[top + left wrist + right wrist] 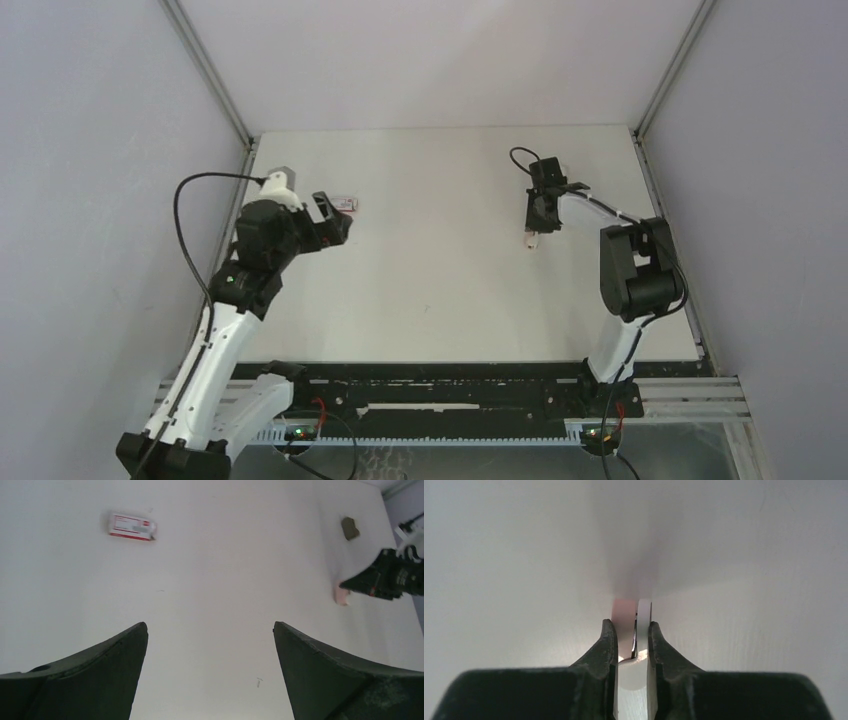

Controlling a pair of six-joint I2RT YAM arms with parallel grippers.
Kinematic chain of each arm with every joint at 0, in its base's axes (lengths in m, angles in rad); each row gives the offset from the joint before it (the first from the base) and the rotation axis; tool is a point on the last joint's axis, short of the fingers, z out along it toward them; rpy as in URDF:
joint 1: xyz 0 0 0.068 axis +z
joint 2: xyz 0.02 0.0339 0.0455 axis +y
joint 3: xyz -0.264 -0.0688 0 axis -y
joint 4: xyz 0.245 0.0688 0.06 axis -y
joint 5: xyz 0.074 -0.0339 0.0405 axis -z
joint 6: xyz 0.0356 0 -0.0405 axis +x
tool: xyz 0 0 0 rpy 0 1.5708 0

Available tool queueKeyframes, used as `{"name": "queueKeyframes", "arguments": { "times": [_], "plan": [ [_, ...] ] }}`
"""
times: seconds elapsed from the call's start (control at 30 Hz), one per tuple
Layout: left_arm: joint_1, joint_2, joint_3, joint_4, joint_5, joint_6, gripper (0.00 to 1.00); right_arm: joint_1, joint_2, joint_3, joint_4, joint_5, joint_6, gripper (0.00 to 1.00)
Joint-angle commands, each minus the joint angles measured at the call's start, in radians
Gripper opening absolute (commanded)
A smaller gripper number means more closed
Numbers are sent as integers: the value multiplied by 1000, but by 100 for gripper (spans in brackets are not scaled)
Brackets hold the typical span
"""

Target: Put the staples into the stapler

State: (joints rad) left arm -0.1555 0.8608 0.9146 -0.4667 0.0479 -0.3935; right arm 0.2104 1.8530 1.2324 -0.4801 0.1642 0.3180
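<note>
Jaws of the right gripper (633, 640) are clenched on the stapler (631, 615), pinching its sides. Jaws of the left gripper (210, 627) are spread wide and hold nothing.

My judgement is that the task has barely begun. The stapler has been grasped at the far right of the table (450, 300). It looks closed, and no metal channel shows. The box (132, 526) of staples lies untouched at the far left, just beyond the left gripper and well apart from the stapler. Opening the stapler, fetching a strip and seating it all appear to be left to do.

From largest to smallest:

- **Table:** flat, matte and off-white, with plain pale walls around it.
- **Arms:** white shells with black joints and thin black cables.
- **Fingers:** both grippers have dark, matte, slightly grainy fingers that curve in to blunt tips.
- **Box:** small, flat and rectangular, white card with red print. I cannot tell whether it is open.
- **Dark tool (350, 528):** a blocky grey-brown lump lying on the right, beyond the stapler and apart from it.
- **Stapler:** short and slim, smooth plastic, pale pink on one side and white on the other. Its tip pokes out past the fingertips, close to the table surface. I cannot tell whether it touches the table.
- **Speck (259, 681):** a tiny mark on the table near the left gripper, too small to identify.
</note>
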Motion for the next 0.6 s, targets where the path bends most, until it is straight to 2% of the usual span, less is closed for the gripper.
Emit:
{"name": "queueKeyframes", "arguments": {
  "times": [0.0, 0.13, 0.3, 0.4, 0.57],
  "plan": [
    [-175, -18, -86, 160, -69, -80, 100, 26, -169, -38, 22, -87, 38, 0],
    [-361, -2, -188, 377, -128, -113, 100, 67, -318, -118, 55, -173, 97, 0],
    [-571, 95, -224, 587, -173, -133, 99, 189, -538, -244, 124, -174, 230, 0],
    [-646, 155, -225, 655, -168, -154, 99, 248, -636, -315, 205, -185, 309, 0],
    [-659, 236, -245, 775, -72, -241, 99, 326, -697, -349, 293, -210, 395, 0]
  ]
}}
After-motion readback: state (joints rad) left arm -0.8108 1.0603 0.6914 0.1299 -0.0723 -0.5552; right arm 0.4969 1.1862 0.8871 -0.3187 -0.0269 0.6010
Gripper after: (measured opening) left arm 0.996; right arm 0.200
